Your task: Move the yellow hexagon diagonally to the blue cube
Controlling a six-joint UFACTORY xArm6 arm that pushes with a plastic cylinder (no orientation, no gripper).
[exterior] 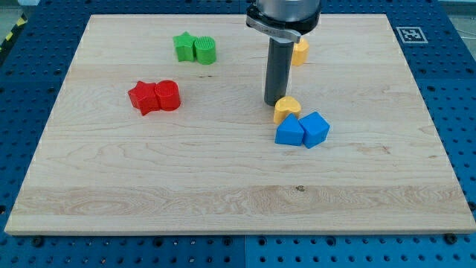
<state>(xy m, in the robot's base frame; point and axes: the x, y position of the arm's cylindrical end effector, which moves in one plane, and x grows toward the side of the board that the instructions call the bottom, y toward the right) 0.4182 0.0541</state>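
Where the rod meets the wooden board (223,186), my tip (276,103) holds nothing and stands just at the view's upper left of a yellow block (286,109), shape unclear, touching it or nearly so. Below sit 2 touching blue blocks: triangular (289,132) and cube (314,129). Another yellow block (300,51), possibly the hexagon, is half-hidden behind the rod.

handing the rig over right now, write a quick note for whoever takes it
My tip is down on the board, just at the view's upper left of a yellow block.
That yellow block sits against the top of the blue triangle-like block, with the blue cube just to the view's right.
A second yellow block is half hidden behind the rod; which one is the hexagon is unclear.
Left: confirm that, then finish placement.
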